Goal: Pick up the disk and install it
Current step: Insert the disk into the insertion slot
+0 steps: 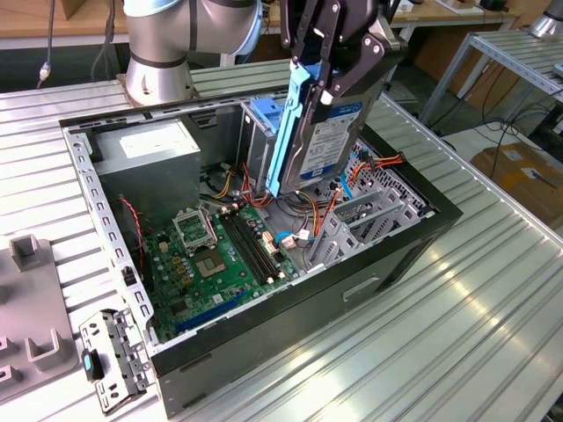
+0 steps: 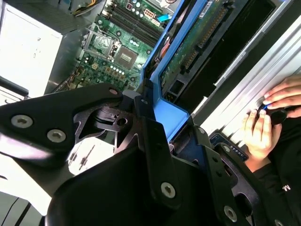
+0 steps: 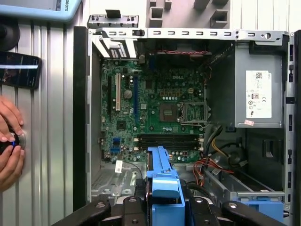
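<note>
While the gripper (image 1: 339, 75) clamps the disk (image 1: 332, 145) upright over the PC case (image 1: 81, 171), its low edge could snag loose cables (image 1: 324, 207) below & twist askew.

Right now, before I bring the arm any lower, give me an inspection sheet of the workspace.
Surface: ribbed metal table carrying the open computer case.
Job's things: the disk hangs on edge above the case interior, blue rail towards the exterior view's left; not seated.
Clutter: grey fixture blocks, a loose metal bracket, a phone.
Grippers: the gripper is shut on the disk's upper end.
Cables: red, orange and yellow wires lie loose in the case below the disk.
Surroundings: a person's hands over the table beside the case; a cardboard box on the floor.
</note>
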